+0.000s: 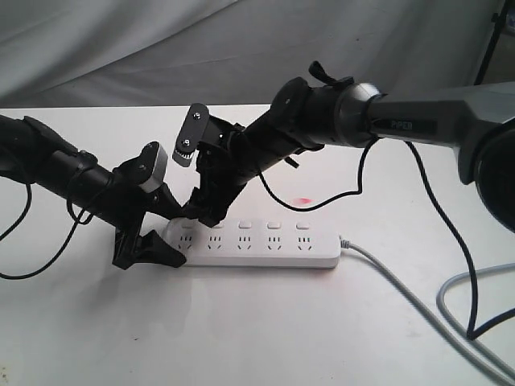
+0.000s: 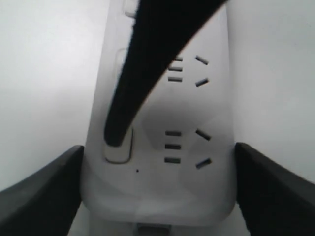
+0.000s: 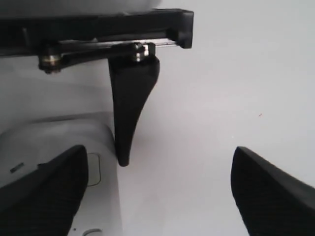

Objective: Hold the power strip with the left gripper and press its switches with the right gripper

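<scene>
**Exterior view.** The power strip (image 1: pixel 265 249) lies flat on the white counter (image 1: pixel 241 338), a little below the centre of the frame, with its long axis running left to right. I see a long white bar with rounded ends. Five sockets (image 1: pixel 273 244) run along its face, and its switches (image 1: pixel 273 226), small square white buttons, sit one above each socket. A grey cable (image 1: pixel 402 281) leaves the right end and curves off toward the lower right corner.

**Holding arm.** The left tool (image 1: pixel 182 239), at centre left, straddles the strip's left end. In my left wrist view its fingers (image 2: pixel 39 196) lie against both long sides of the bar, so I read it as clamped on the strip.

**Pressing arm.** The right tool (image 3: pixel 158 152) reaches down from the upper right of the exterior frame to that same end. My right wrist view shows its two fingers well apart. One finger (image 2: pixel 147 64) crosses the left wrist view from the top, and its tip hovers above the end switch (image 2: pixel 118 152), the one nearest the left tool.
</scene>
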You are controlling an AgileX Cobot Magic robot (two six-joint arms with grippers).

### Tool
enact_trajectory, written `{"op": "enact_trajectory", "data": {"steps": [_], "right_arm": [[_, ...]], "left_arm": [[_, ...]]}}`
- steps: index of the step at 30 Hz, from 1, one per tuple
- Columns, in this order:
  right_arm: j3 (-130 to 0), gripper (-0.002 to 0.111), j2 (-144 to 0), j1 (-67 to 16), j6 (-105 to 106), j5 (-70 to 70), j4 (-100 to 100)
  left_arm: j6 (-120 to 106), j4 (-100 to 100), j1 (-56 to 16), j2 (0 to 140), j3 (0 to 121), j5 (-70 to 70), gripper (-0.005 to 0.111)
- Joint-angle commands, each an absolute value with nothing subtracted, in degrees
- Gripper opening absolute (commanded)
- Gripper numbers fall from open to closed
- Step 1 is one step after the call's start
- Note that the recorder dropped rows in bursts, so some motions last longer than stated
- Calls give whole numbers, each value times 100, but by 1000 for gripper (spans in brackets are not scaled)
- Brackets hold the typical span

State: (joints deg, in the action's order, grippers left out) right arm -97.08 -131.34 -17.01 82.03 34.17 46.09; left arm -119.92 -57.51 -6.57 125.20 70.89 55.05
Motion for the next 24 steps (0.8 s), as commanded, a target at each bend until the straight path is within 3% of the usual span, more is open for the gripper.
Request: {"op": "enact_trajectory", "data": {"steps": [1,24], "right_arm": [[-9744,73,-13156,-1827,8244,3257,4722],[-9744,73,-13307,-1873,8206,3013,4575]], "left_arm": [[-12004,-5761,-687,12526,7071,5390,39],[-12004,-5761,-687,12526,7071,5390,39]]}}
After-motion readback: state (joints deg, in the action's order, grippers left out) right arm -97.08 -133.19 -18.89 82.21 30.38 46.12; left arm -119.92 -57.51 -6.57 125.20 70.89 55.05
